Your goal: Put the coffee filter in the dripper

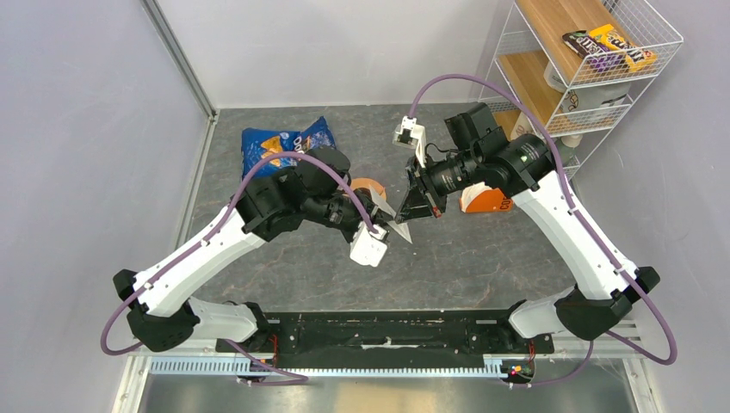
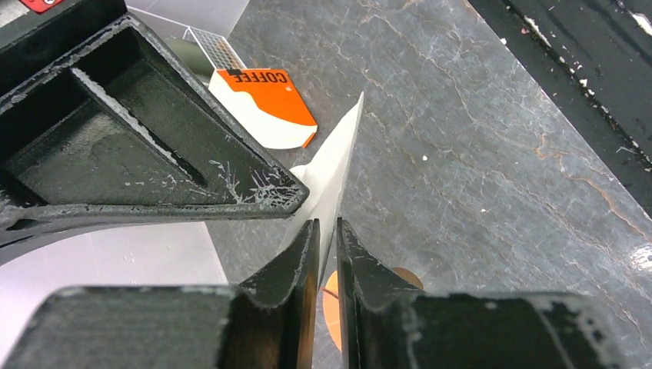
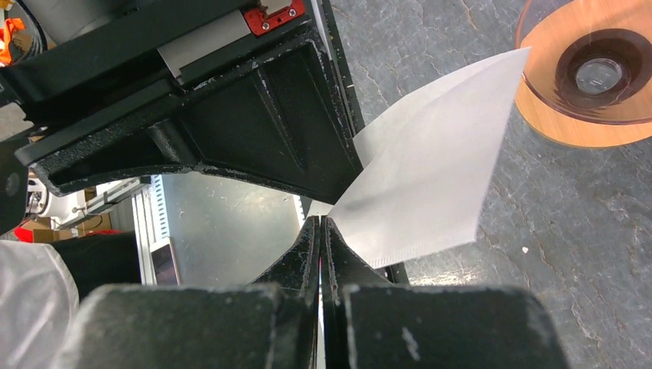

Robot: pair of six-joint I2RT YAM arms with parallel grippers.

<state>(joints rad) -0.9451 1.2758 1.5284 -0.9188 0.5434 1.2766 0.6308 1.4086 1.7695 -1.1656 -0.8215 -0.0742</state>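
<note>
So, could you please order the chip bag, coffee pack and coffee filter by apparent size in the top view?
1. chip bag
2. coffee pack, partly hidden
3. coffee filter, only a sliver showing, so unsure

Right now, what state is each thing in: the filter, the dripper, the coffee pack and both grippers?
coffee filter: folded flat, held up off the table.
dripper: upright on the table, empty.
coffee pack: resting on the table, untouched.
right gripper: shut on a corner of the coffee filter.
left gripper: jaws a narrow gap apart, coffee filter edge between them.
</note>
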